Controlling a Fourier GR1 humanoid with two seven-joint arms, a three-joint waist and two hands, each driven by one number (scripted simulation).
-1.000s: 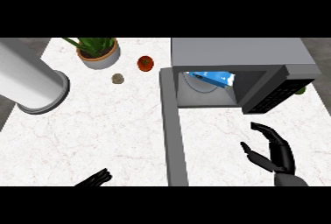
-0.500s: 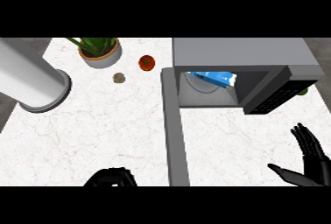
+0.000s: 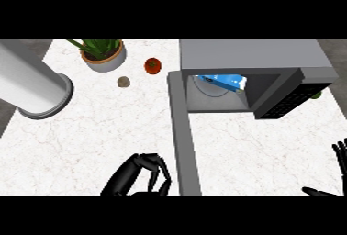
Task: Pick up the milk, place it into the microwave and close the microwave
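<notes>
Milk (image 3: pixel 227 81): we see it lying inside the microwave (image 3: pixel 251 55)
Door (image 3: pixel 184 137): open
Left hand (image 3: pixel 139 176): curled, empty
Right hand (image 3: pixel 338 160): fingers straight, holding nothing, at the view's edge

Both hands, left hand (image 3: pixel 139 176) & right hand (image 3: pixel 338 163): glossy black, slim segmented fingers.

Open grey microwave door (image 3: pixel 184 137) juts across the white marble counter (image 3: pixel 88 133), splitting it. Wide bare stretches either side. Blue milk carton (image 3: pixel 227 81) fills the cavity's upper part.
</notes>
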